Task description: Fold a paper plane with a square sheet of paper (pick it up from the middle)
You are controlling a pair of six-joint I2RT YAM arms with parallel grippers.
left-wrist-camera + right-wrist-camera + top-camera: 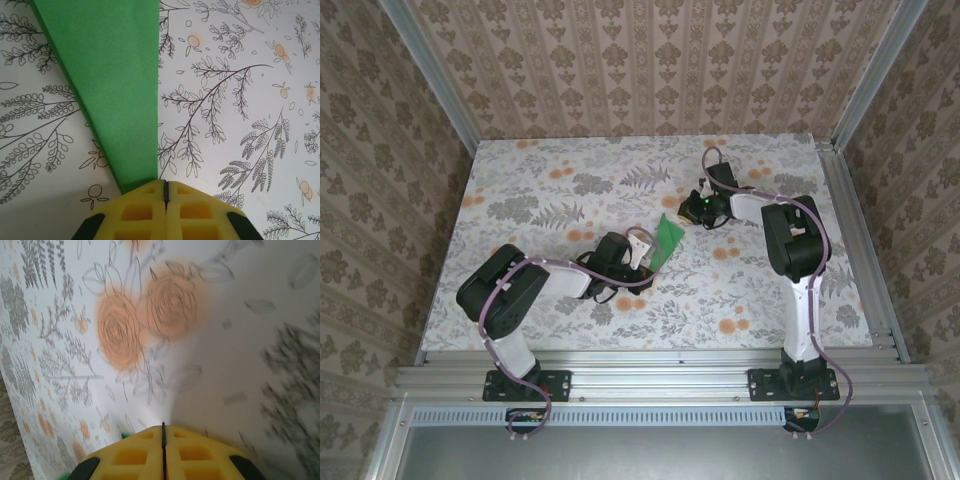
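Green paper (pixel 668 240) sits mid-frame in the top view, between the left gripper (pixel 638 252) and the right gripper (pixel 705 208). Left wrist view: its folded wedge runs from upper left down to closed fingers (pixel 140 212), seemingly pinched at the tip; a square hold on the crease should stop slipping. Right wrist view: fingers slightly open and empty above blurred tabletop (pixel 225 340); pressing flat along the fold looks wise.

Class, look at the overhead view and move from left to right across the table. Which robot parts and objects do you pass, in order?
left arm's elbow → left gripper → green paper → right gripper → right arm's elbow
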